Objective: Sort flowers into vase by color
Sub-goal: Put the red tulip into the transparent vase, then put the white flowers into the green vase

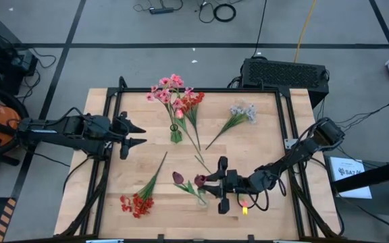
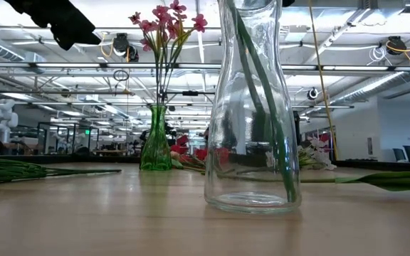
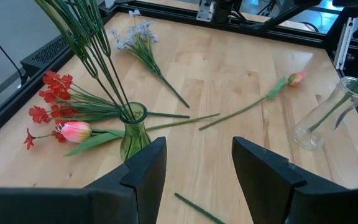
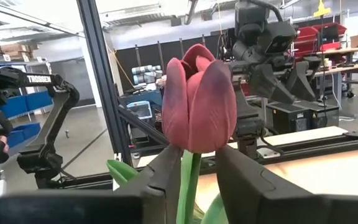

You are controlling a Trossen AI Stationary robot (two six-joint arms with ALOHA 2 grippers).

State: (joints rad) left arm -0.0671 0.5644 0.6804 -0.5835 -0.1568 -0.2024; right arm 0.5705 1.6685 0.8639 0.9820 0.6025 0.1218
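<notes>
My right gripper (image 1: 211, 183) (image 4: 194, 186) is opening around a dark maroon tulip (image 1: 200, 181) (image 4: 197, 106) above the clear glass vase (image 2: 251, 107) (image 3: 328, 115) near the table's near edge. Two green stems stand in that vase, and a second maroon tulip (image 1: 178, 177) leans out of it. My left gripper (image 1: 135, 135) (image 3: 197, 168) hovers open at the table's left, facing the green vase (image 1: 175, 133) (image 3: 132, 130), which holds pink blossoms (image 1: 167, 88). Lying flat on the table are red clusters (image 1: 137, 202), more red flowers (image 1: 193, 101), a pale blue-lavender sprig (image 1: 242, 113) and a pink bud (image 3: 297, 78). My right gripper is letting go of the tulip's green stem (image 4: 188, 177) just below the bloom, its two fingers (image 4: 166, 180) parting. The fingers come level from the table's right side and lie across the stem. The tulip stands upright, bloom above the fingers, its stem running down toward the clear vase.
A pink tulip (image 3: 73, 130) lies beside the green vase's foot. Loose green stems (image 1: 194, 142) lie across the table's middle. A black box (image 1: 286, 73) sits beyond the far edge. Bare wood lies between the left gripper and the green vase.
</notes>
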